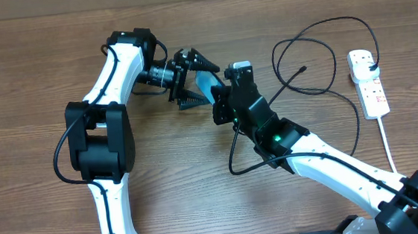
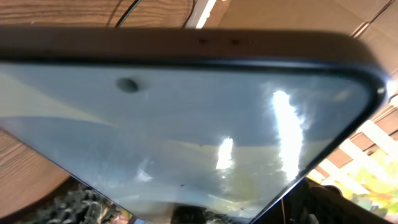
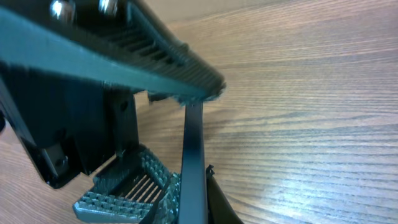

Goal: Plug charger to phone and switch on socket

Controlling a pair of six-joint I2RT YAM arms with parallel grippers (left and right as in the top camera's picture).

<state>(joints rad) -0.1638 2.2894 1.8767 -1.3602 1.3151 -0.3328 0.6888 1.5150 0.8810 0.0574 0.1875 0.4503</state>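
Note:
The phone (image 1: pixel 205 87), with a light blue screen and dark edges, is held up off the table on its edge at the middle. It fills the left wrist view (image 2: pixel 186 124). My left gripper (image 1: pixel 210 83) straddles it across its width, fingers open and clear of its edges. My right gripper (image 3: pixel 193 205) is shut on the phone's thin dark edge (image 3: pixel 191 143) from below, also seen in the overhead view (image 1: pixel 221 108). The charger cable (image 1: pixel 316 56) loops on the table at right. Its connector tip (image 1: pixel 304 69) lies free, and its black plug (image 1: pixel 369 60) sits in the white socket strip (image 1: pixel 371 89).
The socket strip's white lead (image 1: pixel 387 144) runs toward the front right. A thin black arm cable (image 1: pixel 235 160) hangs beside the right arm. The wooden table (image 1: pixel 27 86) reaches to the left and front.

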